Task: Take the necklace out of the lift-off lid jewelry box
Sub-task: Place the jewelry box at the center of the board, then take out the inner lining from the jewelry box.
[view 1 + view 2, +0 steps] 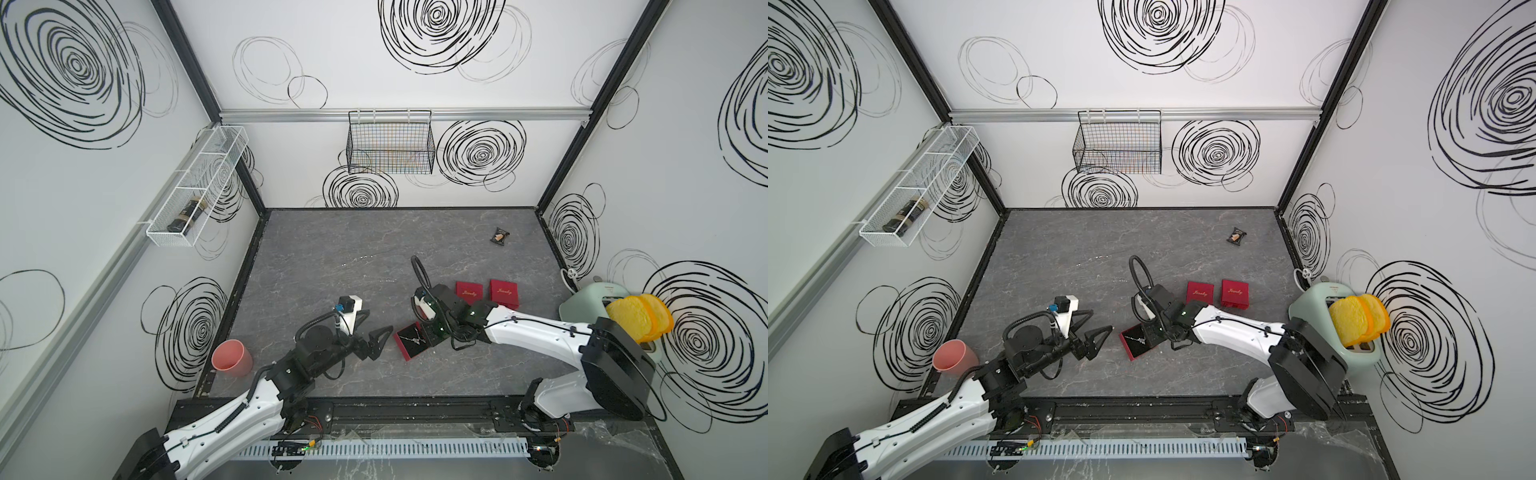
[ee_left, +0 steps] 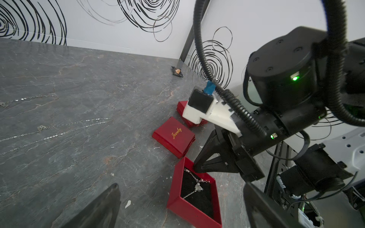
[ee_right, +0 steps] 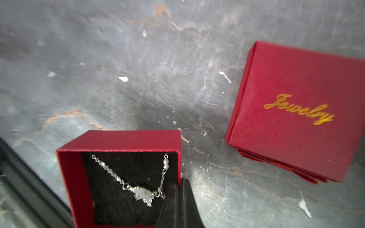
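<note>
Right end effector [image 3: 180, 197], pressed together, at jewelry box [image 3: 118, 141] rim, just beside the necklace [image 3: 142, 192] inside

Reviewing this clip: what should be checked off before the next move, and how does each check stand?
1. Box open, lid off: ok.
2. Necklace lying inside, in plain view: ok.
3. Right gripper gripping the chain: cannot tell; its fingers are shut at the box wall.
4. Left gripper open, apart from the box: ok.
5. Bare table beside the box for set-down: ok.
</note>
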You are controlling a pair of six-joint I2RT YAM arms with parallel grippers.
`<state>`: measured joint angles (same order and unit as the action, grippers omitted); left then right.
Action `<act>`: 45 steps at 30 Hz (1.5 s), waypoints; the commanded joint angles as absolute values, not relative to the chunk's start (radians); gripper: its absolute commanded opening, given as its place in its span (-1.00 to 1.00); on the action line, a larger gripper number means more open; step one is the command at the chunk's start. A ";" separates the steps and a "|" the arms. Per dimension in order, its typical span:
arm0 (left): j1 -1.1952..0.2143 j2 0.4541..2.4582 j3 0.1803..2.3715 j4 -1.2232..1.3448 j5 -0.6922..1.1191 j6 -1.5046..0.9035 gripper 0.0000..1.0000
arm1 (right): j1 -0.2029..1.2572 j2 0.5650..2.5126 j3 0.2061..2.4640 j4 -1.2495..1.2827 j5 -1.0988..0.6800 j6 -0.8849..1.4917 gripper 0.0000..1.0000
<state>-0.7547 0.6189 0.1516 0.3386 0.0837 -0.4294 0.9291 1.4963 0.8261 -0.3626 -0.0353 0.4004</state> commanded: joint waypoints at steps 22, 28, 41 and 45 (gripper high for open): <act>-0.758 0.654 0.072 0.413 0.075 -0.423 0.87 | 1.012 1.451 0.871 -0.393 -0.065 0.461 -0.34; -0.761 0.667 0.057 0.431 0.072 -0.424 0.85 | 1.048 1.466 0.842 -0.335 -0.127 0.513 -0.34; -0.761 0.651 0.051 0.422 0.067 -0.424 0.84 | 1.078 1.569 0.863 -0.344 -0.105 0.580 -0.20; -0.762 0.643 0.052 0.417 0.060 -0.422 0.84 | 1.078 1.586 0.867 -0.353 -0.102 0.580 -0.17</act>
